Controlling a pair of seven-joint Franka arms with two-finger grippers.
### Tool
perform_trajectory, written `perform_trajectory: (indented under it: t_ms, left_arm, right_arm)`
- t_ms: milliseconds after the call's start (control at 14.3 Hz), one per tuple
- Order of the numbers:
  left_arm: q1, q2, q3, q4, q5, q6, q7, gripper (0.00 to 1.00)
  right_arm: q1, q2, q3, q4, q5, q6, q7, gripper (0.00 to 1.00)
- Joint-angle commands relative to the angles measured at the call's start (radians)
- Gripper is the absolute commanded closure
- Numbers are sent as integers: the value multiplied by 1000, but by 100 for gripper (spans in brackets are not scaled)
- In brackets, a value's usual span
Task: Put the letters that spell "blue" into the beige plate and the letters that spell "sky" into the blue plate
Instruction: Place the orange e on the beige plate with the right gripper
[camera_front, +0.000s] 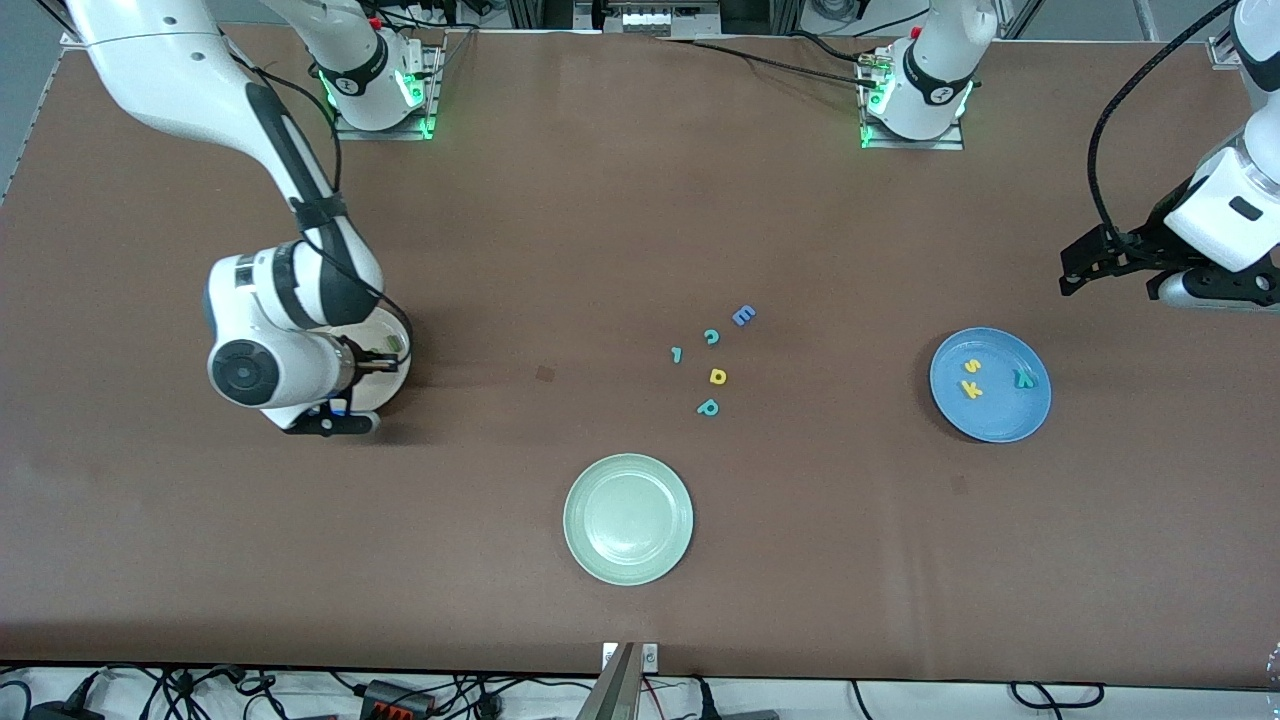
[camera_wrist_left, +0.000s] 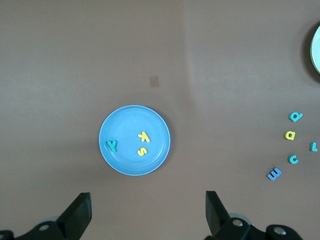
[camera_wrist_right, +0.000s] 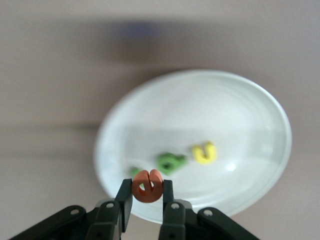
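My right gripper (camera_wrist_right: 147, 191) hangs over the beige plate (camera_wrist_right: 225, 110), shut on the orange "e" (camera_wrist_right: 147, 186). In that plate lie the green "b" (camera_wrist_right: 170, 162), the yellow "u" (camera_wrist_right: 205, 152) and a green sliver of the "l" (camera_wrist_right: 134, 171). In the front view the right arm's wrist covers most of the beige plate (camera_front: 401, 335). The blue plate (camera_front: 1000, 425) holds the yellow "s" (camera_front: 970, 367), the yellow "k" (camera_front: 970, 389) and the teal "y" (camera_front: 1024, 378). My left gripper (camera_front: 1070, 270) waits open and empty, above the table beside the blue plate (camera_wrist_left: 125, 125).
Loose letters lie mid-table: a blue blocky letter (camera_front: 743, 316), a teal "c" (camera_front: 711, 337), a small teal letter (camera_front: 677, 354), a yellow one (camera_front: 718, 376) and a teal "p" (camera_front: 708, 407). A pale green plate (camera_front: 628, 570) sits nearer the front camera.
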Motion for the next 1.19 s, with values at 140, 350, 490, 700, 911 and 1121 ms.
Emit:
perform_trajectory:
  t_ms: [140,350,490,700,911,1121]
  left_arm:
    - [-2,-4,-3,17,4,-24,0,0]
    - [-2,-4,-2,19,4,-24,0,0]
    - [-2,-4,-2,19,4,-24,0,0]
    - [-1,-4,-2,17,4,-24,5,0]
    - [-1,-3,-2,19,4,-24,9,0]
    - [-5,0,-6,20,2,-20,5,0]
  right_arm:
    - [-64,-77,18,-158,-9,19,-63,90]
    - [-78,-80,17,-180,-9,19,-63,84]
    - [-80,-74,17,-175,-12,28,-63,80]
    - [-83,-47,17,-171,-15,68,-63,80]
    - [-89,-39,17,-169,-13,74,-57,20]
    - [-86,-98,11,-125,-6,-3,-30,0]
